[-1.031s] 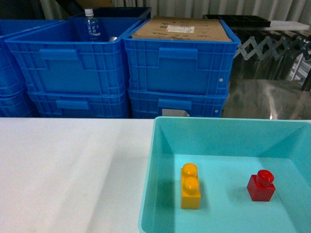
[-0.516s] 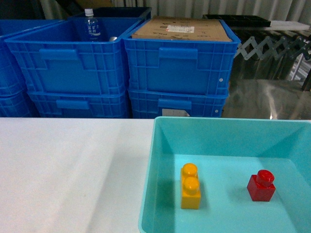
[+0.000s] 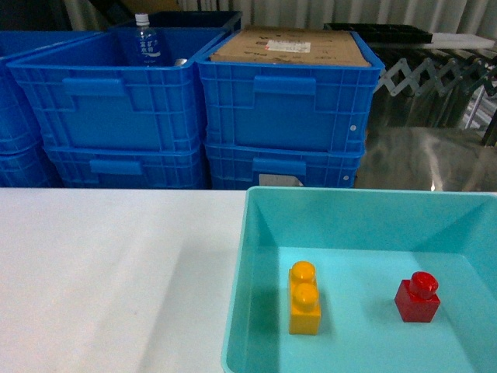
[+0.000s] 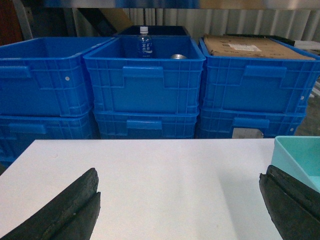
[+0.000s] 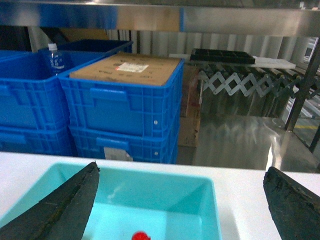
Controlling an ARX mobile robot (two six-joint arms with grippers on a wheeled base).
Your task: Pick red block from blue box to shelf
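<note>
Block (image 3: 417, 298) sits untouched on the floor of the turquoise box (image 3: 235, 311), right of the yellow brick (image 3: 304, 300). Right gripper (image 5: 180, 200) hangs short of the box's near edge, fingers spread wide; left gripper (image 4: 180, 200) also spread, over bare worktop (image 3: 109, 272). Come straight down, straddle the cube's flat sides, stay off the stud.

The red block (image 3: 417, 299), a small glossy cube with one round stud, sits upright on the floor of the blue box (image 3: 247, 272), toward its right side. A shiny silver shelf (image 5: 160, 19) crossbar runs overhead.
</note>
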